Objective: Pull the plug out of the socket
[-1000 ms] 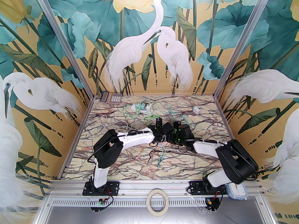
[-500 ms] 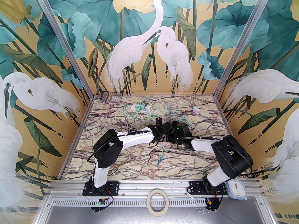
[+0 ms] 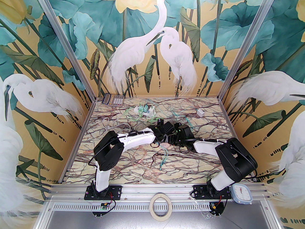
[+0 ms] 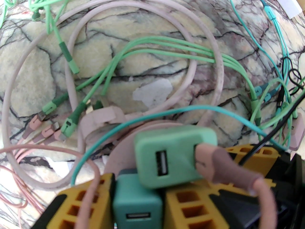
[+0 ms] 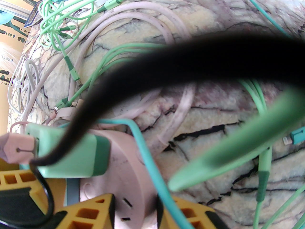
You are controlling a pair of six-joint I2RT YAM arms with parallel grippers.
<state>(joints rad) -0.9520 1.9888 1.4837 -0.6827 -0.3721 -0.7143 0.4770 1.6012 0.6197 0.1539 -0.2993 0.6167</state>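
L: left gripper [image 4: 137, 194] jaws pinching teal plug [image 4: 137, 207] | R: right gripper [image 5: 143, 203] jaws clamped either side of pink round socket [image 5: 124, 156] | plug: against socket, just beside light-green adapter [image 4: 175, 155]; seated or free, can't tell | loc: mid-table [image 3: 195, 168], slightly far of centre, amid loose cables

A marble-patterned table [image 3: 190, 168] carries a calculator [image 3: 113, 100] in its far left corner, a white power strip [image 3: 143, 111] near the far edge, a white charger block [image 3: 200, 113] far right, and loose green cables [image 3: 129, 114], a white cable [image 3: 106, 125], pink cables [image 3: 138, 155] and teal cables [image 3: 164, 161].
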